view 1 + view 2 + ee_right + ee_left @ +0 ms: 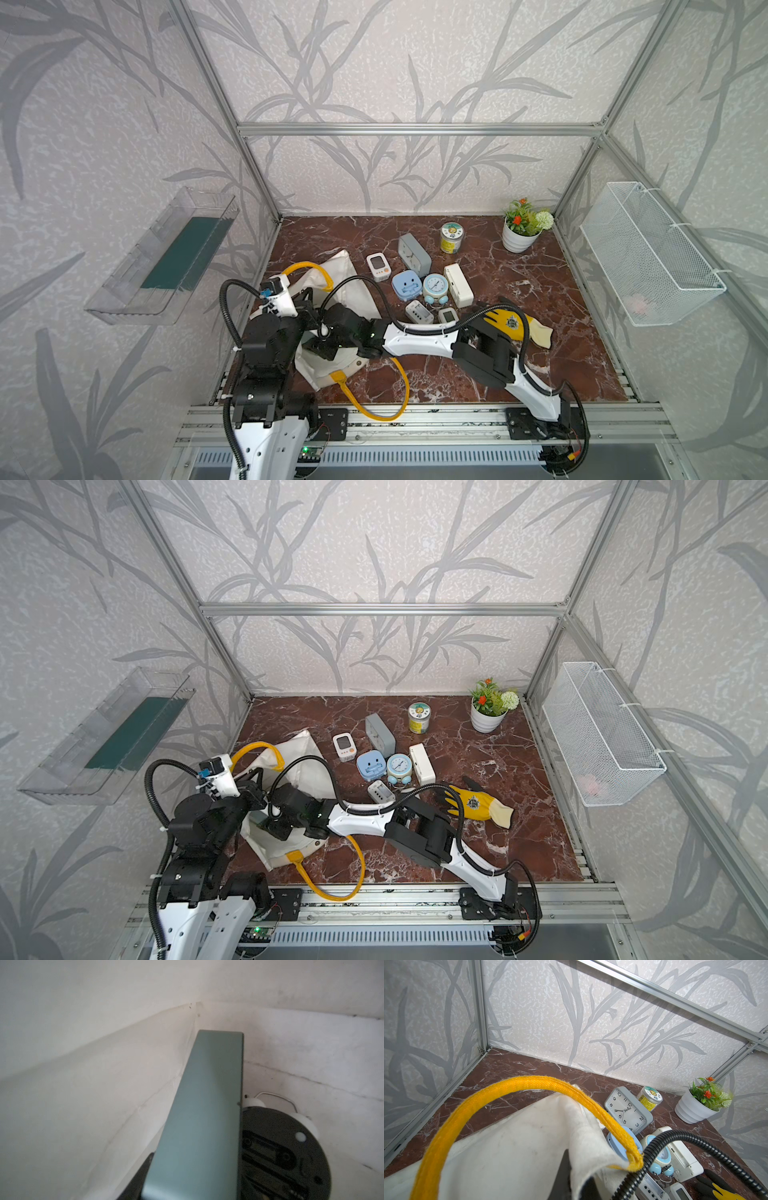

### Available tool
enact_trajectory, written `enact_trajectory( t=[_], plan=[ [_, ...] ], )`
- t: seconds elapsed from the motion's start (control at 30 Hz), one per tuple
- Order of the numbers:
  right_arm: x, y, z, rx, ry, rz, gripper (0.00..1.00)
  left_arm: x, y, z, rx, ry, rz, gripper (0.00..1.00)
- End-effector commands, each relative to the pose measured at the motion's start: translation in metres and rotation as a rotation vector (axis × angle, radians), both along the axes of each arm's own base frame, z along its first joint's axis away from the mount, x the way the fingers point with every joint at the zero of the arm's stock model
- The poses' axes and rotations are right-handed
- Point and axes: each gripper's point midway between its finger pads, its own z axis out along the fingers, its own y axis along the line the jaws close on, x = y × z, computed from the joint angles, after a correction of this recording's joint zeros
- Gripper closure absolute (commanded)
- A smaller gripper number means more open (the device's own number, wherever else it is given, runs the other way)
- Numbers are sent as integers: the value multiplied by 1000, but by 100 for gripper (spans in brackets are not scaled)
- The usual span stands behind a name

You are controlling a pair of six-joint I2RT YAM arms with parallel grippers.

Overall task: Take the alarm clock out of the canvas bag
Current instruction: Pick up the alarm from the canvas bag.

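clock axis: alarm clock (205, 1115) inside the canvas bag (347, 276), narrow face toward my wrist, long axis running into the bag's inner corner seam.
clock look: flat teal-grey slab, matte, square corners.
right pincer (322, 347): mine, down in the bag mouth, jaws hidden, can't tell grip.
left pincer (305, 300): clenched on the bag rim by the yellow handle (529, 1084).
in the way: black-backed twin-bell clock (280, 1153) just beside the slab, in the bag.
outside the bag: blue bell clock (435, 286), glove (511, 322).

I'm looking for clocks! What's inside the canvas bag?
Inside the canvas bag: a grey-green box and a black twin-bell alarm clock, back showing. Its face and whatever lies beneath are covered.
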Motion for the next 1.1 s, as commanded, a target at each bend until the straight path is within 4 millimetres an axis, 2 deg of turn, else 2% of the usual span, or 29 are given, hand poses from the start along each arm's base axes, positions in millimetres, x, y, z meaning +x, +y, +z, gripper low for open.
enact_trajectory(
  t=[0.0,0.27,0.4,0.67,1.07],
  plan=[
    [-6,-2,25,44,-38,16,60,-4,-6,24,13,-73,-33,100],
    [-18,-25,58,96,-50,46,71,-5,9,14,58,-21,47,100],
    [-24,-34,71,103,-46,71,71,-5,13,12,85,-1,63,100],
    [-24,-57,93,109,-53,78,71,-5,16,7,130,24,72,100],
    [-23,-98,107,106,-38,76,71,-6,20,4,164,33,88,100]
  ],
)
